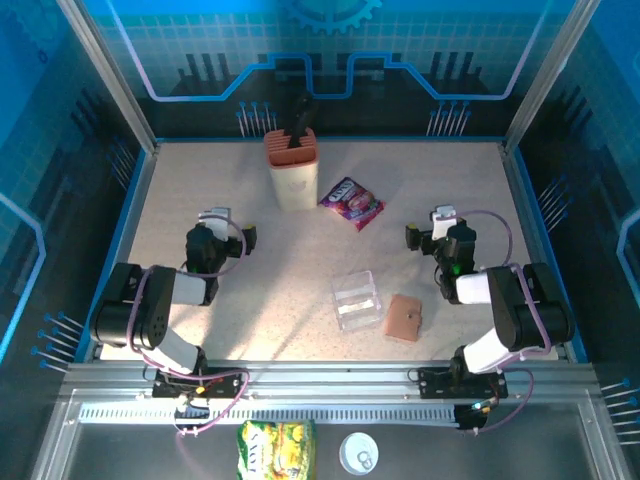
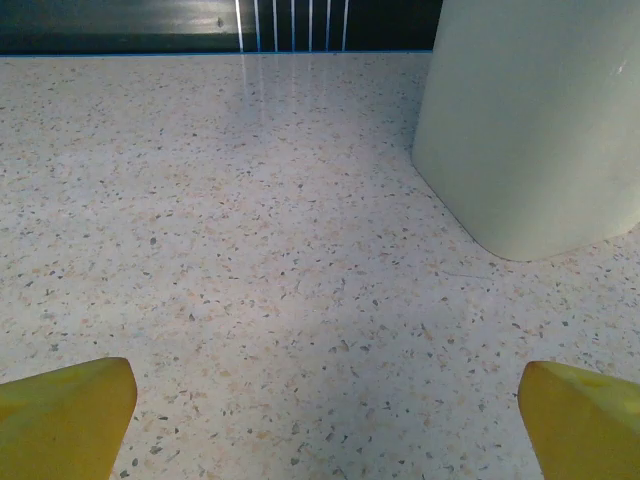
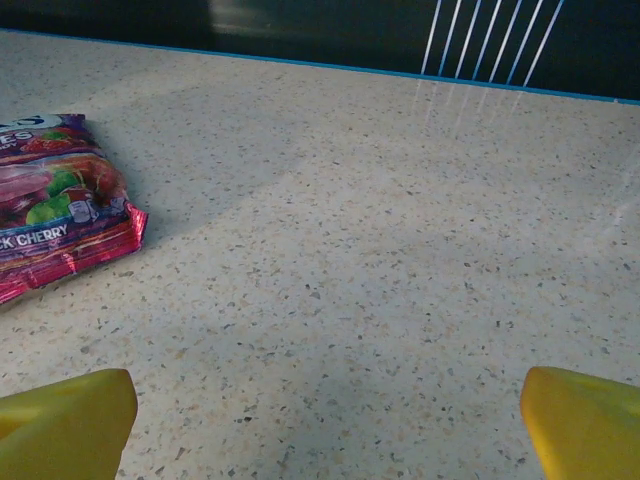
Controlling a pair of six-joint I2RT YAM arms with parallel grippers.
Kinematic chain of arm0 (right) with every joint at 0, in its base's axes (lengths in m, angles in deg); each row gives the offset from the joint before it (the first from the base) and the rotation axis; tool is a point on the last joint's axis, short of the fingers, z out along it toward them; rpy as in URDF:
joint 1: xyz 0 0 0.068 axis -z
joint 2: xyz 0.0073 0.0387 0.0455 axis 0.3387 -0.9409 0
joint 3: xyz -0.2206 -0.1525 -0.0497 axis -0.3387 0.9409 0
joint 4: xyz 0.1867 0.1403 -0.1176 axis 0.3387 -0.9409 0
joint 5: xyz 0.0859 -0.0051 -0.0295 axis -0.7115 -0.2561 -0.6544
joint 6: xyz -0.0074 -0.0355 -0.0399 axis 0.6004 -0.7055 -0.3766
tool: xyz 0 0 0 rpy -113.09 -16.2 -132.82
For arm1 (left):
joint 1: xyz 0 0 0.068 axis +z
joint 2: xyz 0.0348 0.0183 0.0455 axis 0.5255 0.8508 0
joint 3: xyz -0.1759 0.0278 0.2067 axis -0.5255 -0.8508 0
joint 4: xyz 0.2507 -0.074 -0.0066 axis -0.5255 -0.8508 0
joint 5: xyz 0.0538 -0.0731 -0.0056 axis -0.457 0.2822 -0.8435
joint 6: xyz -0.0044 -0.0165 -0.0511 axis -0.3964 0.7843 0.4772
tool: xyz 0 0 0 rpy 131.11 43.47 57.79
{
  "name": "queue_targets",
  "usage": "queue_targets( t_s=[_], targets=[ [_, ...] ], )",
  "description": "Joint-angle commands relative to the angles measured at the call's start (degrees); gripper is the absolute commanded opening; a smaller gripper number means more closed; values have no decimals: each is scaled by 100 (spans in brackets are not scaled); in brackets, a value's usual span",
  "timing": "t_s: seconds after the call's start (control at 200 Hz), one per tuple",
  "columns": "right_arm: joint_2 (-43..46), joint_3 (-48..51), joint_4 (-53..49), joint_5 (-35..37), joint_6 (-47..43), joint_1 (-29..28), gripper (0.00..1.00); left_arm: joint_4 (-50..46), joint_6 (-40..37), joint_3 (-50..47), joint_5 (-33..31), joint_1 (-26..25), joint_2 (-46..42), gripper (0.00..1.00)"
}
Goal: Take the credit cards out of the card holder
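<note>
Right gripper (image 1: 418,236) well beyond card holder (image 1: 404,317)

place: robot lab cell | evidence: blue-lit clear enclosure walls (image 1: 50,150), aluminium frame rail (image 1: 320,375), speckled table (image 1: 300,260)

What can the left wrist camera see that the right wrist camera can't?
Left wrist camera: a tall cream container standing on the right.
Right wrist camera: a purple snack packet lying flat on the left.
Both: the speckled table, a dark back wall with thin white stripes, and yellow fingertips in the bottom corners, spread wide. So the left tool and the right tool are open and empty.
</note>
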Motion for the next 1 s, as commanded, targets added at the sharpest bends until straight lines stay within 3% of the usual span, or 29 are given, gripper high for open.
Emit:
queue_targets(
  t_s=[0.0, 0.995],
  targets=[
    [15, -139, -14, -154, -102, -79, 100, -40, 92, 124, -52, 42, -51, 99],
    [20, -184, -115, -280, -34, 8, 100, -175, 189, 203, -173, 75, -45, 99]
  ],
)
